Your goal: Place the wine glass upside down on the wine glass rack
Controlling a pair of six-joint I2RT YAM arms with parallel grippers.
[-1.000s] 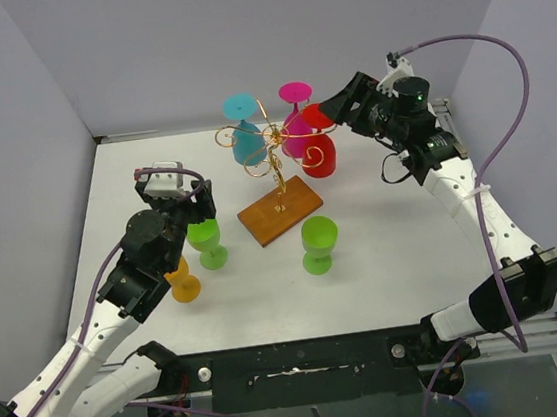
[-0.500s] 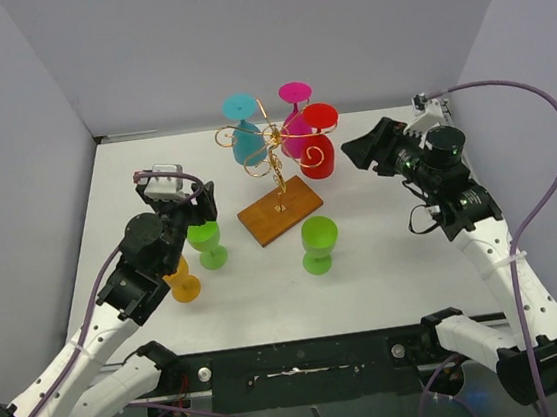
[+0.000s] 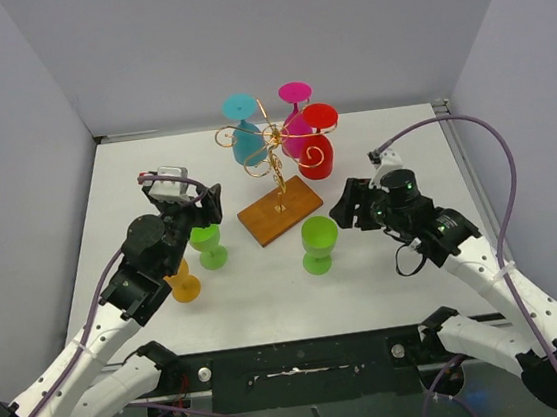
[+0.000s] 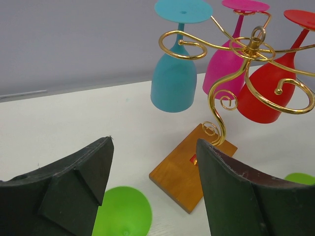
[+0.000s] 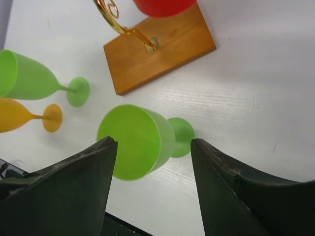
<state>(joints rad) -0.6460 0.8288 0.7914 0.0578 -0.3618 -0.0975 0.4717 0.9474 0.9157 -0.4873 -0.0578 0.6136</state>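
Reach step: R gripper (image 3: 347,211) wide open, empty, beside green wine glass (image 3: 318,239), which stands upright just in front of rack (image 3: 279,210). L gripper (image 3: 204,207) wide too. Next: grip glass, lift, invert.

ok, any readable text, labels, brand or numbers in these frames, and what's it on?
No readable text in any view.
Small red mark on the wooden base of the wine glass rack, at the foot of the stem: too small to tell whether it is lettering.
Green wine glass close up in the right wrist view: plain, no print.
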